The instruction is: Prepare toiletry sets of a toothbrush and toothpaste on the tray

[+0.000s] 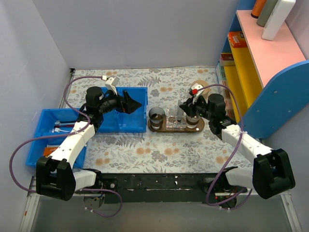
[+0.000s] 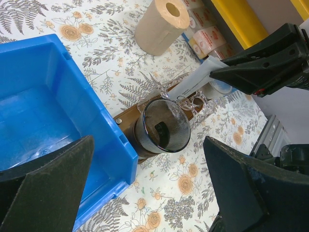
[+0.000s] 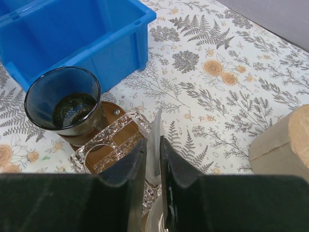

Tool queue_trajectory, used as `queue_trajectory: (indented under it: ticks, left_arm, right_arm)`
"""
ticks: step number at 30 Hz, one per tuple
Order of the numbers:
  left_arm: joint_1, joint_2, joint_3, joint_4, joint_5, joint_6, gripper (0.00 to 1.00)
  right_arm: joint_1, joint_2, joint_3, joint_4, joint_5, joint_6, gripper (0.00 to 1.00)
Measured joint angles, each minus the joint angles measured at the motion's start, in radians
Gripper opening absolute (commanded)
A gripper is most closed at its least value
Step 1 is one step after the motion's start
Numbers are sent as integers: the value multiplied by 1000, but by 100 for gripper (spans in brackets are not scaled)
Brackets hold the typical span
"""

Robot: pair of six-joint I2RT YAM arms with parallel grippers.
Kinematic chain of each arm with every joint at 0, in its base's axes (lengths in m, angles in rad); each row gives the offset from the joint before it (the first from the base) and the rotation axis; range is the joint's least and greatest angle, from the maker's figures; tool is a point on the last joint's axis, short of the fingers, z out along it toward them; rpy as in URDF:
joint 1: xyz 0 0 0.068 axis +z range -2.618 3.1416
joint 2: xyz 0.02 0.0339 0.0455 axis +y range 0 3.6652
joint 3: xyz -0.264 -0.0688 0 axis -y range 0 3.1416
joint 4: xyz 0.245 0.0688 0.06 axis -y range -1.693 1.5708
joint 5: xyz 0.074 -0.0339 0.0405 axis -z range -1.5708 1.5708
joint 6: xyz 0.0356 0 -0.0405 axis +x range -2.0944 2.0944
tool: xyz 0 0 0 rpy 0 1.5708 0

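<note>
The dark brown wooden tray (image 1: 159, 129) lies mid-table and carries a dark glass cup (image 1: 156, 117), a clear patterned holder (image 1: 175, 121) and a second cup on its right end. My right gripper (image 1: 187, 107) is shut on a thin, pale grey toothpaste tube (image 3: 154, 130) and holds it upright over the clear holder (image 3: 113, 140). The tube also shows in the left wrist view (image 2: 193, 83). My left gripper (image 1: 133, 104) is open and empty, above the right edge of the blue bin (image 2: 106, 135), near the tray's left end (image 2: 126, 122). No yellow-gold toothpaste tube is in view.
A second blue bin (image 1: 46, 137) at far left holds small items and an orange tube (image 1: 48, 151). A brown paper roll (image 1: 202, 89) stands behind the tray. Small boxes (image 2: 208, 37) sit by the yellow and blue shelf (image 1: 251, 77) on the right.
</note>
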State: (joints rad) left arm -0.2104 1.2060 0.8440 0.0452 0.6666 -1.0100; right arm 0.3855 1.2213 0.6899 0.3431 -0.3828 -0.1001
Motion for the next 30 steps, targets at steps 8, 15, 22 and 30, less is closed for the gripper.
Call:
queue_trajectory:
  ticks: [8,15,22,30]
  left_arm:
    - [0,0,0,0,0,0,98]
    - [0,0,-3,0,0,1,98]
    - [0,-3,-7,-2,-8,5,98]
    - [0,-52,-15,-35,-101,-5,98]
  right_arm:
    - [0,0,0,0,14,0,46]
    - [0,0,2,-2,14,1,68]
    - [0,0,31,-4,16,12,83]
    - [-13,0,94,-57,50,27,87]
